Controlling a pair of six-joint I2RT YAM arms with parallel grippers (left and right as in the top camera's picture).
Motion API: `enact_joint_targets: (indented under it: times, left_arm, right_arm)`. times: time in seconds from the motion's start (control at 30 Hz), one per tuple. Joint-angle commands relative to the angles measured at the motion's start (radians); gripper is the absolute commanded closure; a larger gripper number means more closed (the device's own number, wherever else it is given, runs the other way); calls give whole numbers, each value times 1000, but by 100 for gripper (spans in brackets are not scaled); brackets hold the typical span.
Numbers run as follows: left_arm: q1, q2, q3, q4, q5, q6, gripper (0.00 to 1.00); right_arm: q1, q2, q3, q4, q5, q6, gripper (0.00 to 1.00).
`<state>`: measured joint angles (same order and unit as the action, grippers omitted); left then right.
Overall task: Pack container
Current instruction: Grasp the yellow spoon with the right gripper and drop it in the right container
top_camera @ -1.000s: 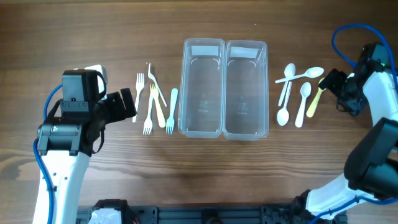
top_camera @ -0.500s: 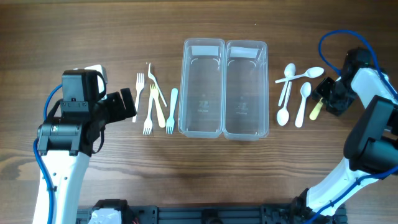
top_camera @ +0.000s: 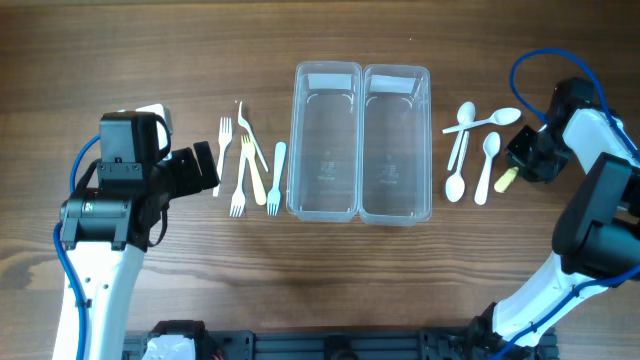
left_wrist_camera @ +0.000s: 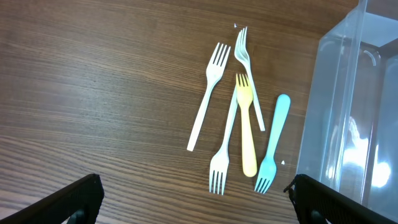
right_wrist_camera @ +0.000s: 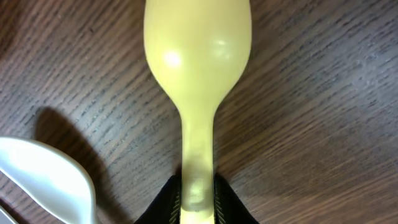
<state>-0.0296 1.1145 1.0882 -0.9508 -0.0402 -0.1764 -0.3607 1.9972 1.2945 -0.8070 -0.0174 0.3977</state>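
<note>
Two clear plastic containers stand side by side at the table's middle. Several forks lie to their left, among them a yellow fork and a blue fork. White spoons lie to the right. My right gripper is shut on the handle of a yellow spoon, whose bowl rests on the wood. My left gripper stands open beside the forks, its fingertips wide apart with nothing between them.
A white spoon's bowl lies close on the left of the yellow spoon in the right wrist view. The near container wall rises just right of the forks. Bare wood stretches along the table's front.
My right gripper has moved in over the yellow spoon's handle and shut on it. The left arm has not moved.
</note>
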Motion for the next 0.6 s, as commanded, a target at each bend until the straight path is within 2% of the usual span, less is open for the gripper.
enact_joint_targets:
  times: [0.0,0.1,0.23,0.37,0.5,0.57]
  left_arm:
    - [8,0,19,-1,-10,16,0]
    - [8,0,19,-1,-10,16,0]
    - [8,0,19,-1,-10,16,0]
    - [8,0,19,-1,-10,16,0]
    - [8,0,19,-1,-10,16,0]
    - [8,0,19,-1,-10,16,0]
  right_arm:
    - [8,27,8,-25,-13,31,96]
    - [8,-26,9,-40,-13,31,96]
    - [8,-204,9,-40,-29,20,96]
    - [23,-424,9,-62,-185,19,96]
    - [182,-583,9,-90,-291,-32,96]
    - [344,-600,8,-92,-289,-30,96]
